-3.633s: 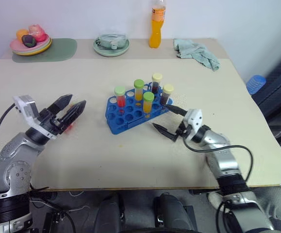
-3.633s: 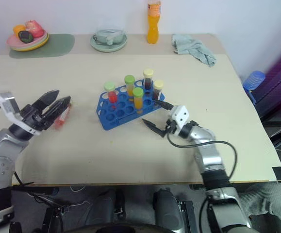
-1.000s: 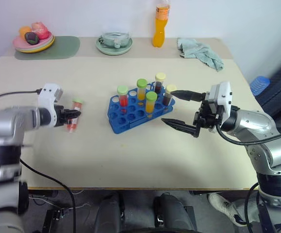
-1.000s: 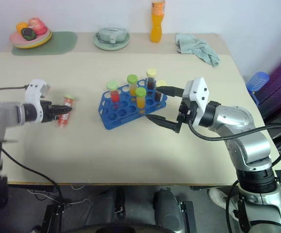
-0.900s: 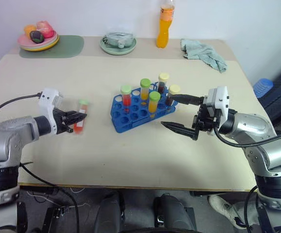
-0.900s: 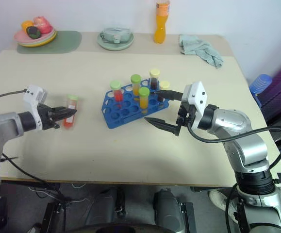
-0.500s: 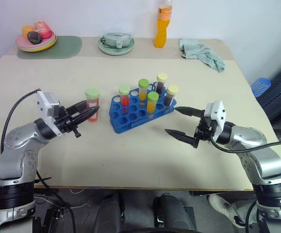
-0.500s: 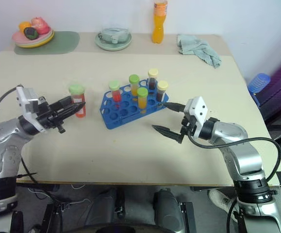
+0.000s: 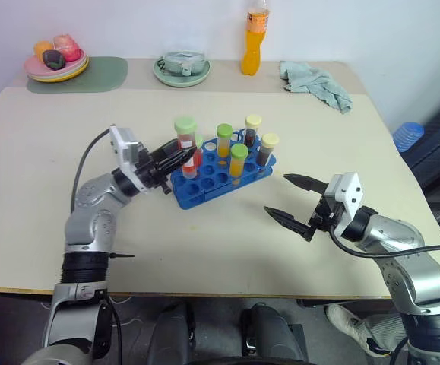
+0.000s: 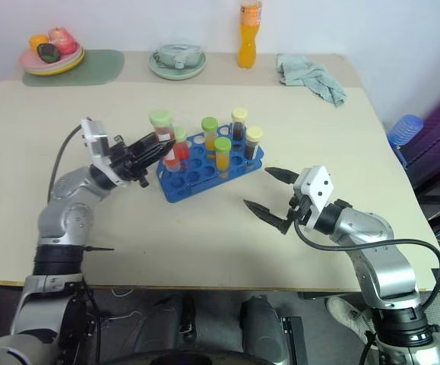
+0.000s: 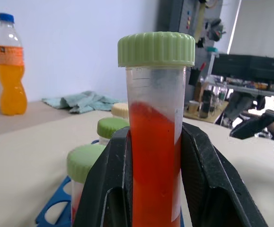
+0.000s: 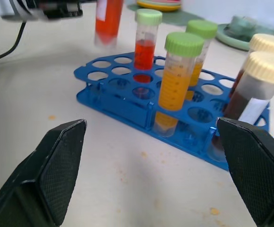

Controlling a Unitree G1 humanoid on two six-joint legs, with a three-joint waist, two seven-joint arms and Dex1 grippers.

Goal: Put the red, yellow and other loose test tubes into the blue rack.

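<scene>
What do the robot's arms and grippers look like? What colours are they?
Both arms are shiny silver metal with rounded joints and black bands. A thin black cable loops along each one. Each wrist carries a small white box. The left gripper and the right gripper each have two black fingers that taper to points, and the right gripper's finger pads have a fine bumpy texture.

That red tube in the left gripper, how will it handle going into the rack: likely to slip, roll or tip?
The red tube looks like smooth clear plastic pinched between two flat fingers, so it may slide if nudged. It is round, so probably rolls if dropped on the table. The blue rack seems light and might shift under a skewed push.
</scene>
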